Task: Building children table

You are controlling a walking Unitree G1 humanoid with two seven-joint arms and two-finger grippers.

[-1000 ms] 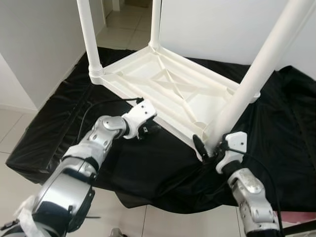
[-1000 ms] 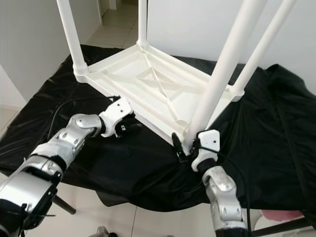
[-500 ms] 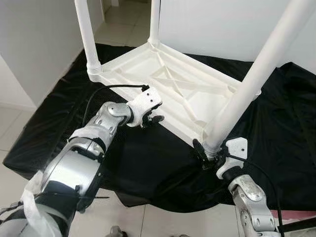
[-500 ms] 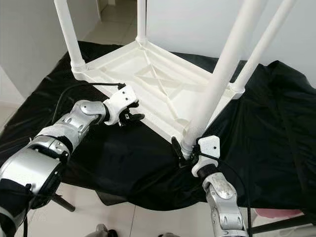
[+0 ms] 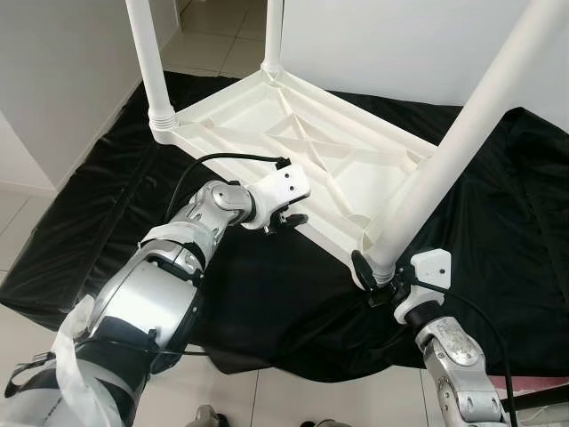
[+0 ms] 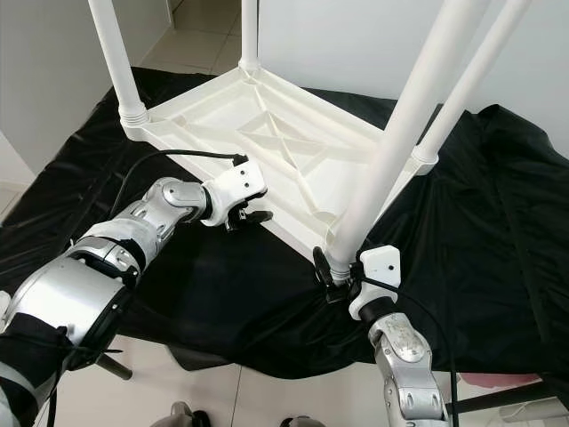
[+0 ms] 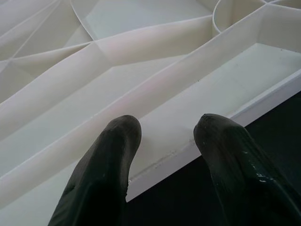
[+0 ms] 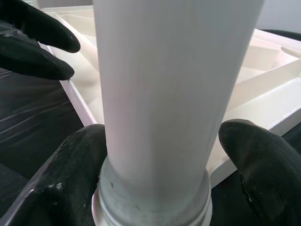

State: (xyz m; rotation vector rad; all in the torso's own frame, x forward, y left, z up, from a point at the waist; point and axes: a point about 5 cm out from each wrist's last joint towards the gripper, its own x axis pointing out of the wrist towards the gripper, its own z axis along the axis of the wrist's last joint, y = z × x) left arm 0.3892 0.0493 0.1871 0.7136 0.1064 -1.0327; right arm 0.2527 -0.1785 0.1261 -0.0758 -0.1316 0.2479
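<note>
Black sheeting (image 5: 98, 222) covers the low platform that carries everything, with pale floor tiles and white walls around it. Nearest the robot, at the platform's front edge, the right gripper (image 6: 336, 277) straddles the base of the nearest table leg (image 6: 400, 133), one finger on each side of the collar where the leg enters its corner socket; in the right wrist view the fingers (image 8: 70, 183) stand open around the collar, likely steadying or seating the leg. A little farther along the front rim, the left gripper (image 5: 286, 220) rests at the edge of the upturned white tabletop (image 5: 293, 142), fingers spread and grasping nothing, probably bracing it. The top lies underside up on the sheet so the legs can stand in the sockets. All four legs run out of frame above, so their full length is cut off; whether each is fully seated is hard to judge.
</note>
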